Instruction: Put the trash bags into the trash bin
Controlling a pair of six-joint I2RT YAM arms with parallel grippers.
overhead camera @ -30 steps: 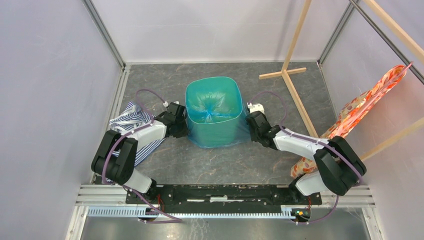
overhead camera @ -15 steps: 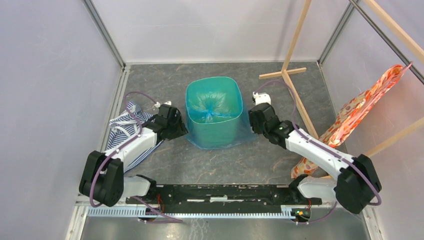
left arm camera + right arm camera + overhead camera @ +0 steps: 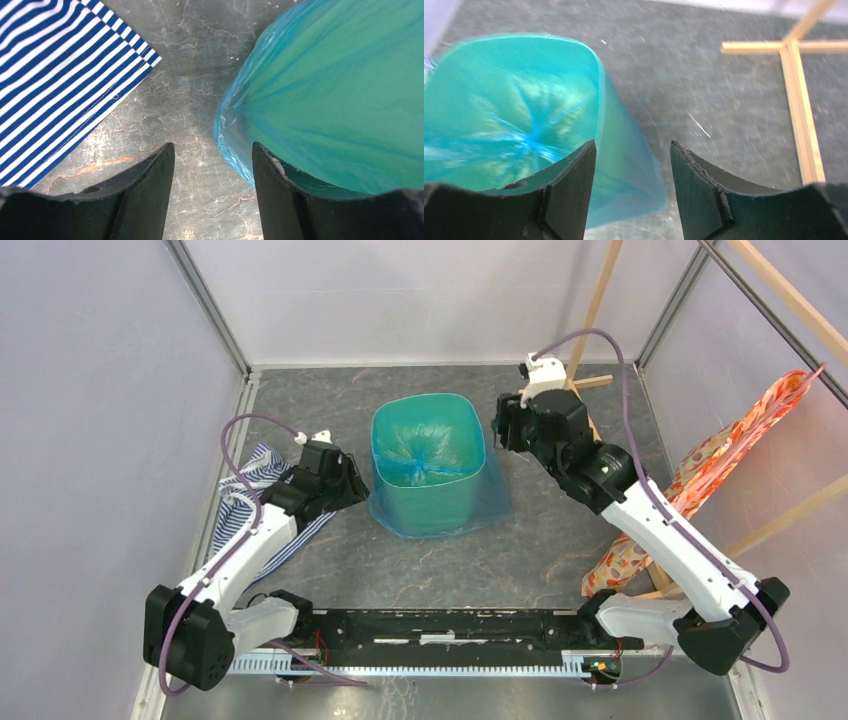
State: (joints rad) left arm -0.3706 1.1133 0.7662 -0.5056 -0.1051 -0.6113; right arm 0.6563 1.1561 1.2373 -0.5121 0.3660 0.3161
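The mint-green trash bin [image 3: 478, 430] stands upright mid-floor. The thin light-blue trash bag [image 3: 420, 466] lines its inside, gathers to a knot at the bottom, and folds over the rim down the outer walls to the floor. My left gripper [image 3: 349, 488] is open just left of the bin, apart from it; in the left wrist view the left gripper [image 3: 212, 147] holds only bare floor, the bag's skirt [image 3: 280, 100] beside its right finger. My right gripper [image 3: 502, 426] hangs open above the bin's right rim. In the right wrist view the right gripper [image 3: 632, 144] is empty over the bag's outer fold [image 3: 624, 125].
A blue-white striped cloth [image 3: 250, 495] lies on the floor left of the bin, under the left arm. A wooden stand [image 3: 580, 390] rises at the back right, with orange floral fabric [image 3: 720, 460] hanging by the right wall. Walls enclose three sides.
Both grippers opened and let go of the bag at the bin's sides. The left one drew back leftward; the right arm lifted and swung toward the back right.
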